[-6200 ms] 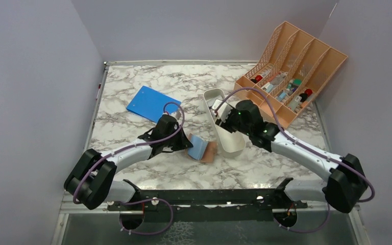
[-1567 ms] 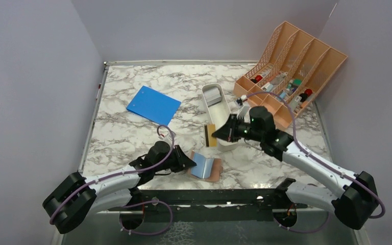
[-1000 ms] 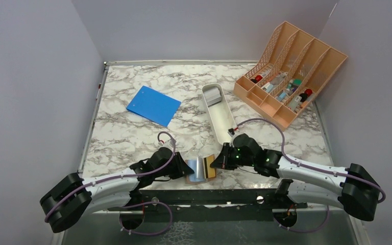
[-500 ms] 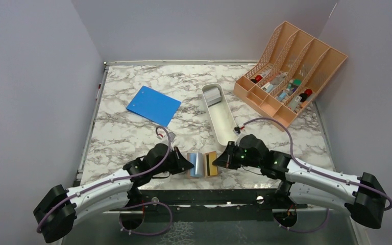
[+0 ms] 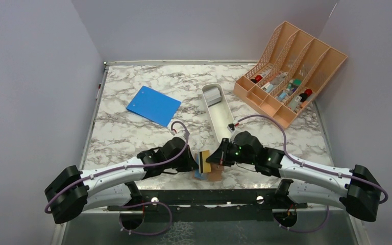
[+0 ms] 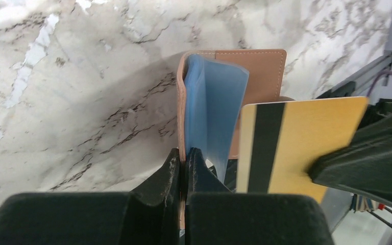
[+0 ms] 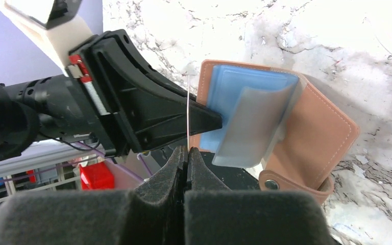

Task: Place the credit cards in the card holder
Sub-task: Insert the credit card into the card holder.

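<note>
The card holder (image 5: 215,175) lies open at the near edge of the table (image 5: 132,138), its blue inside fanned up, between the two grippers. The left gripper (image 6: 185,158) is clamped tight on the holder's brown edge. The right gripper (image 7: 187,155) pinches a gold card (image 6: 311,138), black-striped and standing on edge just beside the blue leaves; I cannot tell whether they touch. Farther back, a grey card (image 5: 214,95) sits in the white tray (image 5: 220,115), and a blue notebook (image 5: 153,105) lies well off left.

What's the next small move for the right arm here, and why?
Probably the right gripper should ease its gold card edge-first into the blue sleeves: the left gripper pinches the card holder open, and the card stands beside the sleeves, not yet inside.
</note>
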`<state>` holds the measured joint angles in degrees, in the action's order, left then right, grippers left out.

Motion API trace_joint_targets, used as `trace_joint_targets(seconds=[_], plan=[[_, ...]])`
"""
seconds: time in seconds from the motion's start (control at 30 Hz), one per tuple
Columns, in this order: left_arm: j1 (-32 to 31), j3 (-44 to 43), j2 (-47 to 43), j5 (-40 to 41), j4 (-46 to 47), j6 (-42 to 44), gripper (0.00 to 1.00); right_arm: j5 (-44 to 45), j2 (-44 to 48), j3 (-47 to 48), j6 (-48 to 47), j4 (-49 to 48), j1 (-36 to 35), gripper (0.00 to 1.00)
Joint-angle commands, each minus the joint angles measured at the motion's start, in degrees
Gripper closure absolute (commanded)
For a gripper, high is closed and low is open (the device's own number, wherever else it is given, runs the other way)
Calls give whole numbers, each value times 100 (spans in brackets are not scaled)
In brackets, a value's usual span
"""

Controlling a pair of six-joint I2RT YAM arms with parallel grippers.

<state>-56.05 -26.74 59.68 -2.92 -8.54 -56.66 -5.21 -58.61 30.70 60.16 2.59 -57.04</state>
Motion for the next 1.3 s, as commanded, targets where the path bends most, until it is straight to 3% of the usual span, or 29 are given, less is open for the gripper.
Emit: trace_joint_targets(seconds=[0.0,0.77,0.93,1.27], plan=[[-135,-195,70,275,-226,17,100,97,104,171,15,-125,-61,99],[-316,295,-258,262,100,-417,100,980,447,-253,-234,1467,-79,99],[-321,299,-308,254,105,-398,100,695,778,-75,-185,1215,-80,99],[-359,115,-152,443,-105,-370,100,272,-1,365,339,516,-88,99]])
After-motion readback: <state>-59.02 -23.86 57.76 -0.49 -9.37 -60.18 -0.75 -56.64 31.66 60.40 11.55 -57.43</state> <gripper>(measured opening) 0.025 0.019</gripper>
